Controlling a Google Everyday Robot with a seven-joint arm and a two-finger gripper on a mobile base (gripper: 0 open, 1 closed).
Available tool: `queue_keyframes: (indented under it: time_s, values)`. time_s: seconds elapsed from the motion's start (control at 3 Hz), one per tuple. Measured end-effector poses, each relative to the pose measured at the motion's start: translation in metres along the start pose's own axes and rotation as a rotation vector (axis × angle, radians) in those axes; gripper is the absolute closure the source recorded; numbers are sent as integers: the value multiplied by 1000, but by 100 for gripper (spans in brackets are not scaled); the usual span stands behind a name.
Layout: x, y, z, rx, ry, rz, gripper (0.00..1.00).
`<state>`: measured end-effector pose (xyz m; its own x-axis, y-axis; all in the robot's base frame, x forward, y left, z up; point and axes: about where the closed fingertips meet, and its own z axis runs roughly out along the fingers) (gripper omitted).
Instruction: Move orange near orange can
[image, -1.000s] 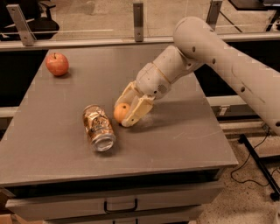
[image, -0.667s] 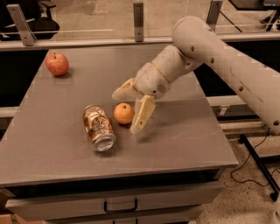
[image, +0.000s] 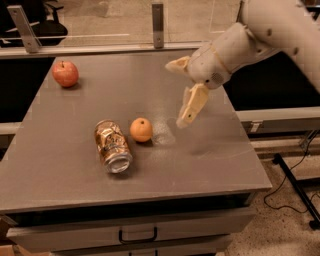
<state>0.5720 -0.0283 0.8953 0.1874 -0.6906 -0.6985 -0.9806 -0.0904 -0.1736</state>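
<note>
The orange (image: 141, 130) is a small round fruit resting on the grey table (image: 65, 180), just right of the orange can (image: 113, 146). The can lies on its side, copper and white, with its silver top towards the front edge. A narrow gap shows between fruit and can. My gripper (image: 176, 92) is open and empty, raised above the table to the right of the orange and clear of it. Its cream fingers (image: 192, 106) are spread wide apart.
A red apple (image: 65, 74) sits at the table's far left corner. A metal rail with posts (image: 158, 22) runs along the back edge. A drawer handle (image: 137, 235) shows below the front edge. Cables lie on the floor at the right.
The gripper held the orange beside the can, then opened and let it go. It has since lifted up and away to the right. The orange stays by the can.
</note>
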Motion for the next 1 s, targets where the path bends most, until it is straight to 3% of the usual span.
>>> queue_keyframes:
  time_s: [0.33,0.67,1.0]
  values:
    - [29,-22,-97,315,127,92,0]
    - [68,-25,-208,657,277,208,0]
    - [65,-42,-224,751,273,204,0]
